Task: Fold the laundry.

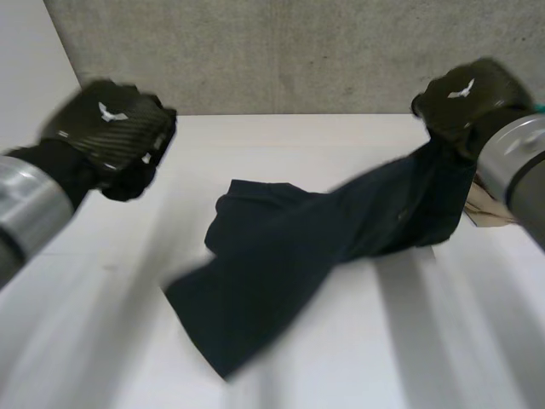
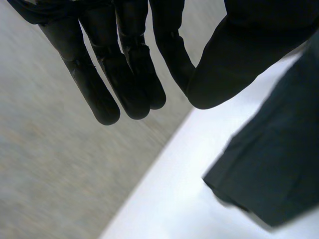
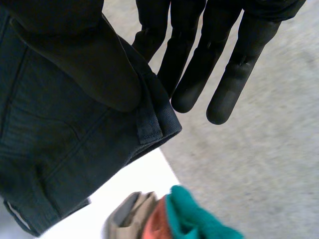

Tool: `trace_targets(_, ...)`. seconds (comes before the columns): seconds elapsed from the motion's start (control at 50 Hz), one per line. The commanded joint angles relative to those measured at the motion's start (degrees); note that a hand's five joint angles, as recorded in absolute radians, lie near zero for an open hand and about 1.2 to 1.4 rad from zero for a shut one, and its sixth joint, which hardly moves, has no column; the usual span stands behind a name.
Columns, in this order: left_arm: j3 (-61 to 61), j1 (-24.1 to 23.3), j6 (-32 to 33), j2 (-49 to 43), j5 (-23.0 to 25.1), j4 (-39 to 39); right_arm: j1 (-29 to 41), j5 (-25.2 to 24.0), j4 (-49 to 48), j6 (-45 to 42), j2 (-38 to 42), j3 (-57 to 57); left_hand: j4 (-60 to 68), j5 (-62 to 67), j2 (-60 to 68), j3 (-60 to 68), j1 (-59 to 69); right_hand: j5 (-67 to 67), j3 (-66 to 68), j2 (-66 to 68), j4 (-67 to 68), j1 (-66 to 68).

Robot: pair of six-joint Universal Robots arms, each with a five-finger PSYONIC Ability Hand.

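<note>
A dark navy garment with stitched seams stretches across the white table. One end hangs from my right hand, raised at the far right; the other end swings above the table near the front. In the right wrist view the thumb pinches the garment's hemmed edge against the fingers. My left hand is lifted at the far left, apart from the cloth. Its fingers and thumb are drawn together with nothing between them, and the garment lies below, beyond its thumb.
A small pile of other clothes, beige, orange and teal, sits at the table's right edge under my right hand; its beige part shows behind the hanging garment. A grey concrete wall stands behind the table.
</note>
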Motion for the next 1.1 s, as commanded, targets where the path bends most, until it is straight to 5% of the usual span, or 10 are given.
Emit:
trace_targets(0.02,7.41,-0.35,0.32,-17.65,-1.11,3.66,-0.15,0.16,-2.5,0.6,8.7,-1.1,11.17,11.8,11.42,11.68,14.71,12.9,11.79,13.13,11.44,15.59)
trace_targets(0.1,12.87,-3.24,-0.12,-22.93,-2.52,4.28,0.55,0.6,-3.29,0.69,11.61,-0.58,11.17,11.8,11.42,11.68,14.71,12.9,11.79,13.13,11.44,15.59)
trace_targets(0.18,12.26,-8.69,-0.64,-23.21,-4.27,4.28,0.03,0.42,-4.61,1.39,11.7,2.75,-23.73,-23.1,-23.48,-23.22,-20.19,12.9,11.79,13.13,11.44,15.59)
trace_targets(0.28,6.65,-11.07,-8.61,-18.39,-10.33,4.11,-0.15,0.42,-8.3,2.01,11.35,6.19,-38.73,-38.1,-38.48,-38.22,-35.19,12.9,11.79,13.13,11.44,15.59)
trace_targets(0.44,-3.28,-13.88,-25.67,-14.5,-12.19,3.67,-0.24,0.42,-10.85,2.1,7.48,9.88,-40.11,-39.48,-39.87,-39.61,-36.57,12.9,11.79,13.13,11.44,15.59)
trace_targets(0.56,-7.43,-15.9,-28.07,-16.6,-11.92,3.49,-0.15,0.16,-13.14,2.1,3.79,12.52,-42.13,-41.5,-41.88,-41.62,-38.59,12.9,11.79,13.13,11.44,15.59)
trace_targets(0.86,-4.18,-18.63,-29.21,-29.35,-12.45,3.4,0.11,-0.01,-13.93,2.18,-1.48,16.65,-35.92,-35.29,-35.67,-35.41,-32.38,12.9,11.79,13.13,11.44,15.59)
trace_targets(0.94,-3.3,-19.33,-29.21,-30.5,-12.45,3.67,0.02,-0.01,-14.1,2.18,-2.01,17.27,-21.82,-21.19,-21.57,-21.31,-18.28,12.9,11.79,13.13,11.44,15.59)
trace_targets(1.04,-2.51,-20.21,-29.21,-31.99,-12.54,4.19,-0.06,-0.01,-14.28,2.1,-2.45,17.71,11.11,11.74,11.36,11.62,14.65,12.9,11.79,13.13,11.44,15.59)
trace_targets(1.1,-2.42,-20.47,-29.12,-31.99,-14.02,4.11,-0.15,-0.1,-14.28,2.1,-3.5,17.71,11.17,11.8,11.42,11.68,14.71,12.9,11.79,13.13,11.44,15.59)
